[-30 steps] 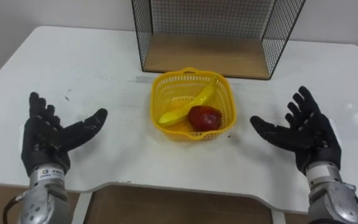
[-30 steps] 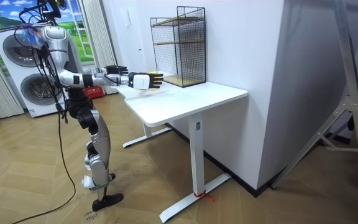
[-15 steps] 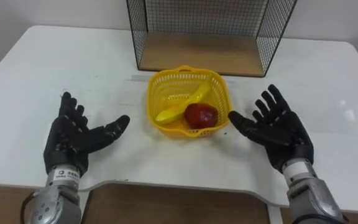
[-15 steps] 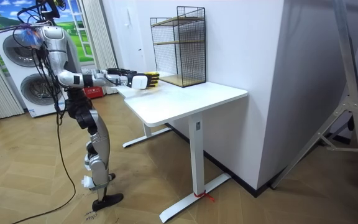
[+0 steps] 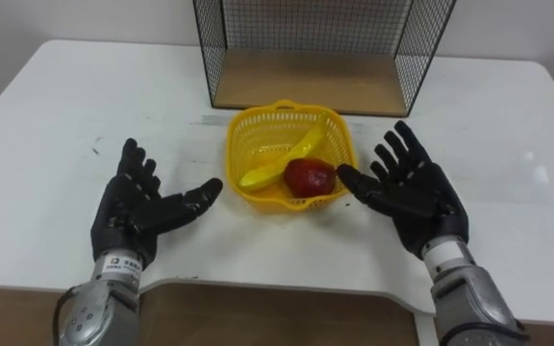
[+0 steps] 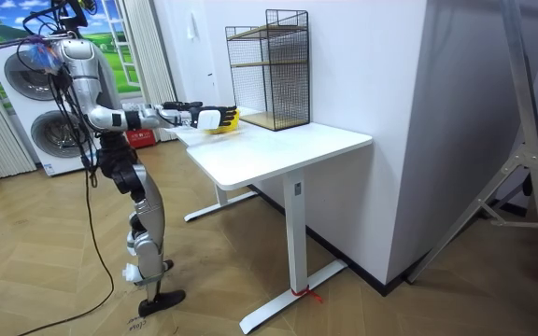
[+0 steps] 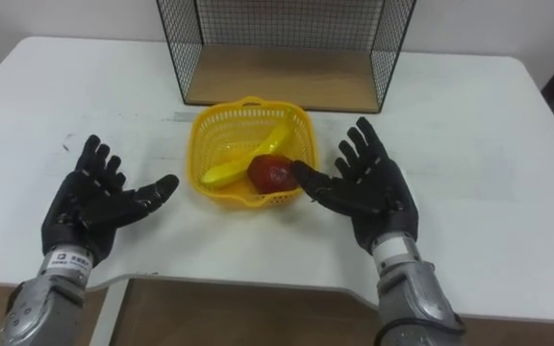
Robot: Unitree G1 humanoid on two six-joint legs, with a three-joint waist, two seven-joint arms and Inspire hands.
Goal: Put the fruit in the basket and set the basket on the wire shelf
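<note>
Flanking basket (image 5: 241, 144) on table (image 5: 65, 106) with left hand (image 5: 133, 211) and right hand (image 5: 416, 197), fingers spread, palms inward, gripping nothing. Holding banana (image 5: 279, 163) and red fruit (image 5: 308, 178) inside, just before shelf (image 5: 306, 82).

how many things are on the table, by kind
fruit: 2, the banana and the red fruit, both in the basket
basket: 1
wire shelf: 1
total: 4
</note>
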